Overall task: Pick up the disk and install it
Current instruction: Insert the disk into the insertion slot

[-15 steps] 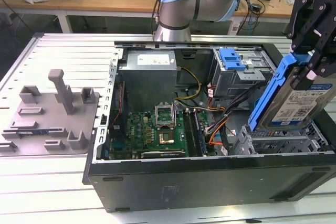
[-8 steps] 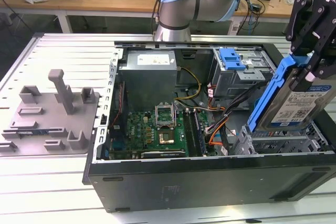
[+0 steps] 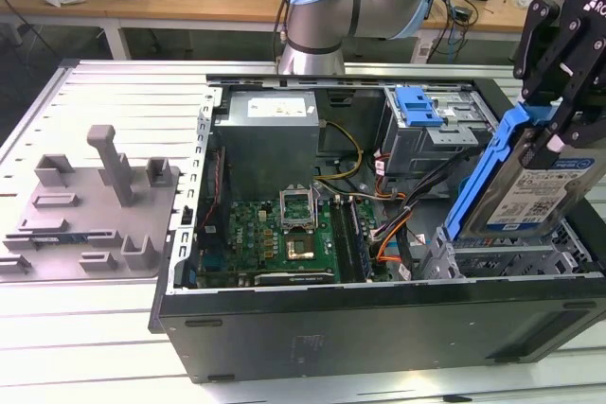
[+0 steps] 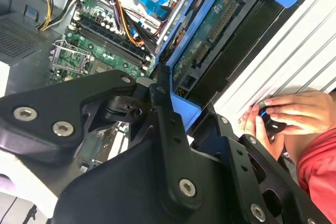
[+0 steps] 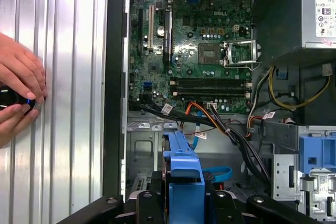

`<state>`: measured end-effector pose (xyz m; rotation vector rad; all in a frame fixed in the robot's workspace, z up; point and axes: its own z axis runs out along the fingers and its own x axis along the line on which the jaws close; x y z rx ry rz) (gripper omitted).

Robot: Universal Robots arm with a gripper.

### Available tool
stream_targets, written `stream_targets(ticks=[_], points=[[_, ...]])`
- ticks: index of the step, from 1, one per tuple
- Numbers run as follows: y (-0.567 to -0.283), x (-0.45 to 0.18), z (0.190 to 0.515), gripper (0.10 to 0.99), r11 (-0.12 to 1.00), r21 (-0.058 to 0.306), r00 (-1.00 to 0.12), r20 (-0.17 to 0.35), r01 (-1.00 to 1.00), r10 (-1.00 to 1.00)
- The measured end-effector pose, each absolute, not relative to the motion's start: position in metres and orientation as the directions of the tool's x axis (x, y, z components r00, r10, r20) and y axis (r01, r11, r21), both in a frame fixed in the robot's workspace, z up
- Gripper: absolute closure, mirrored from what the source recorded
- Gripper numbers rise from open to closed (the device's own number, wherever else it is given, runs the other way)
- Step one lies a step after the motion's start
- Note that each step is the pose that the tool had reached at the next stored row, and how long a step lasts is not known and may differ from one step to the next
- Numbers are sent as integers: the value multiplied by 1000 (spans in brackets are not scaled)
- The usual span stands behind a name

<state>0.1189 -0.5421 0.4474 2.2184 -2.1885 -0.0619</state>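
One claw (image 3: 557,134), closed tight on the one disk (image 3: 538,191), holds it tilted on edge just above the drive cage (image 3: 511,257) at the exterior view's right end of one open computer case (image 3: 379,328); to the left of it: one motherboard (image 3: 284,234), one power supply (image 3: 270,144).

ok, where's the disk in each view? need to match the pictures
Exterior view: the disk is on the exterior view's right, tilted, held by the gripper over the open case.
Second wrist view: green circuit side showing, just beyond the gripper's black links.
First wrist view: blue carrier edge between the gripper's links.
Shared landmark: the motherboard.
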Motion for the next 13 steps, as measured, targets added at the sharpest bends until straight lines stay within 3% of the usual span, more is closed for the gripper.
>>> stream_targets(ticks=[13], points=[[-542, 119, 441, 718, -6, 46, 6, -11, -999, -1000]])
